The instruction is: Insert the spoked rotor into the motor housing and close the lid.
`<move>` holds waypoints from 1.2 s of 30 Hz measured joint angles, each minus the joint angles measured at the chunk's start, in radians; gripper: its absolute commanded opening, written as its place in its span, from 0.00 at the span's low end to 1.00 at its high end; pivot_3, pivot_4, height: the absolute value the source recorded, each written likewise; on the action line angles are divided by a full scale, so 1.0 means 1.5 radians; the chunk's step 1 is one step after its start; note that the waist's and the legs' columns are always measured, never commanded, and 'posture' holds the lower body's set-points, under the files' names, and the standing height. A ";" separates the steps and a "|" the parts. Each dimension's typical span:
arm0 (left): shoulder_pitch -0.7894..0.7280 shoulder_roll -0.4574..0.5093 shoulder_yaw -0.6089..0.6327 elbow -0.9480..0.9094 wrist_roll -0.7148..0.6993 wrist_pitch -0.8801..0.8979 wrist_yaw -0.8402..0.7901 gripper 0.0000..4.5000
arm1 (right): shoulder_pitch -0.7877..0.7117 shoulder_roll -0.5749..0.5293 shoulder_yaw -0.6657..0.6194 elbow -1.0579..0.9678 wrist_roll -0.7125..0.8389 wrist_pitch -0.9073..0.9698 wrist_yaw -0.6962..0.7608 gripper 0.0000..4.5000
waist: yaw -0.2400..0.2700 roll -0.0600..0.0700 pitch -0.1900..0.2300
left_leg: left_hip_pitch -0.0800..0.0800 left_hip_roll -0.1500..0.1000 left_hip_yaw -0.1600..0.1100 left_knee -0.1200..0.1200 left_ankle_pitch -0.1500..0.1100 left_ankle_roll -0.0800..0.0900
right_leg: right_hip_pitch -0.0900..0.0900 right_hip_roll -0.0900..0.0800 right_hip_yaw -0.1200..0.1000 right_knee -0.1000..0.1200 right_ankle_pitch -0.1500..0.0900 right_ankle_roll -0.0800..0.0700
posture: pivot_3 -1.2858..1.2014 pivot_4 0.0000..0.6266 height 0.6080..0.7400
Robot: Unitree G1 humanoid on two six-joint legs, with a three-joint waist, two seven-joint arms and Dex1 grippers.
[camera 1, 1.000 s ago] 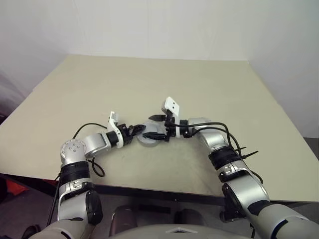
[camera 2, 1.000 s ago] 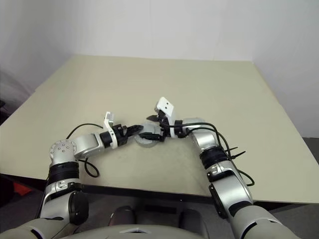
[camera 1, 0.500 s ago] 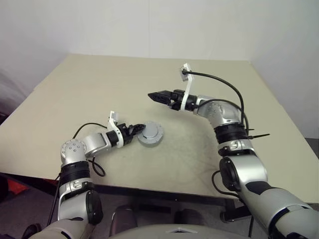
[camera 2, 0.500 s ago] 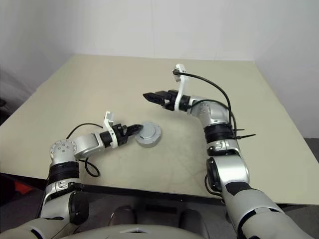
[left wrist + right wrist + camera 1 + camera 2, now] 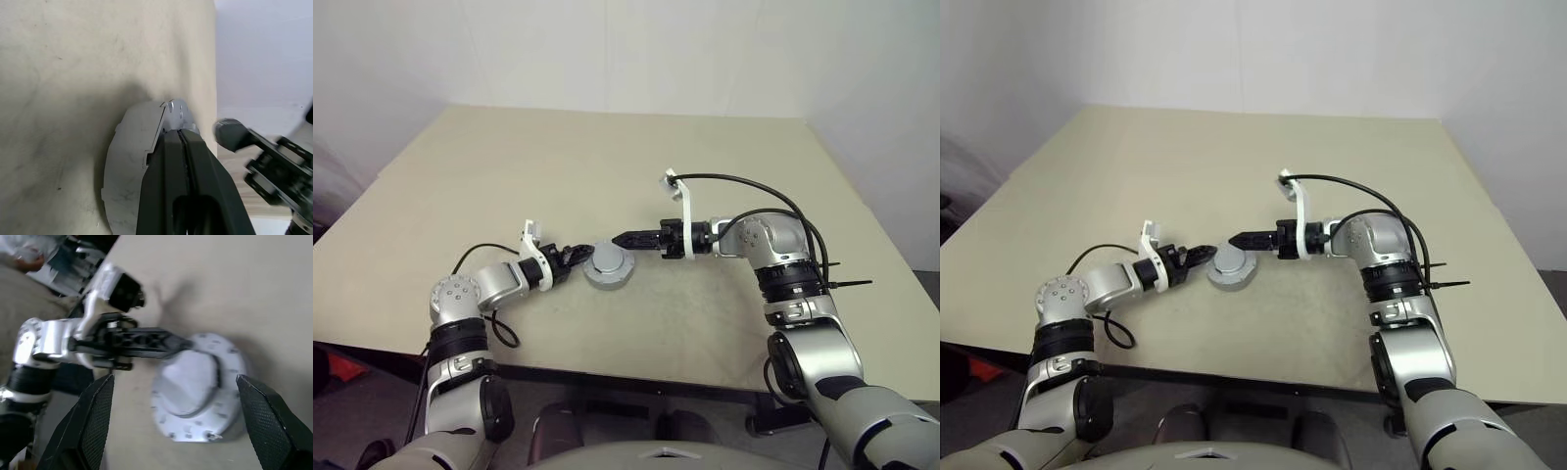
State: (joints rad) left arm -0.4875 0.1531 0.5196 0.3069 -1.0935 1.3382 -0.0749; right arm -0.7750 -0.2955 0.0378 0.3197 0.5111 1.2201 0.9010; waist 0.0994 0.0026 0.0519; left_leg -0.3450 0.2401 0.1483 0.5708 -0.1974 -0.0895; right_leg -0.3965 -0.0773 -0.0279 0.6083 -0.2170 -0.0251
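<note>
Motor housing [image 5: 608,265], lid apparently seated, rests on desk [image 5: 607,176] at closed left gripper [image 5: 579,252] tip, just ahead of wide-open right gripper [image 5: 625,236]. Straddle it squarely, then press evenly.

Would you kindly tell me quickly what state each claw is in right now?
Left claw: closed, its tips at the edge of the motor housing; no grip can be told.
Right claw: open, holding nothing, poised above the housing.
</note>
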 measured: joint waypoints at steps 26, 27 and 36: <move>0.001 0.011 0.004 0.000 0.001 0.003 0.000 0.00 | 0.009 -0.015 0.015 0.080 -0.018 0.045 -0.060 1.00 | 0.002 0.000 0.000 | 0.000 0.000 0.000 0.000 0.001 -0.001 | 0.000 0.000 0.000 0.000 0.000 0.000 | 0.52 0.00 1.00; 0.001 0.013 0.004 0.000 0.001 0.003 0.000 0.00 | 0.009 -0.010 0.012 0.080 -0.017 0.051 -0.061 1.00 | 0.002 0.000 0.000 | 0.000 0.000 0.000 0.000 0.001 -0.001 | 0.000 0.000 0.000 0.000 0.000 0.000 | 0.52 0.00 1.00; 0.001 0.022 0.005 0.000 0.002 0.003 0.002 0.00 | -0.005 0.072 -0.061 0.119 0.002 0.094 -0.127 1.00 | -0.001 0.000 0.000 | 0.000 0.000 0.000 0.000 0.001 -0.001 | 0.000 0.000 0.000 0.001 0.000 0.000 | 0.52 0.00 1.00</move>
State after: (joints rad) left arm -0.4855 0.1868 0.5278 0.3064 -1.0899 1.3422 -0.0719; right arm -0.7822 -0.1877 -0.0539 0.4985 0.5135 1.3612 0.7102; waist 0.0982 0.0025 0.0515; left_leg -0.3445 0.2402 0.1482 0.5713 -0.1965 -0.0910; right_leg -0.3963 -0.0772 -0.0277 0.6100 -0.2165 -0.0248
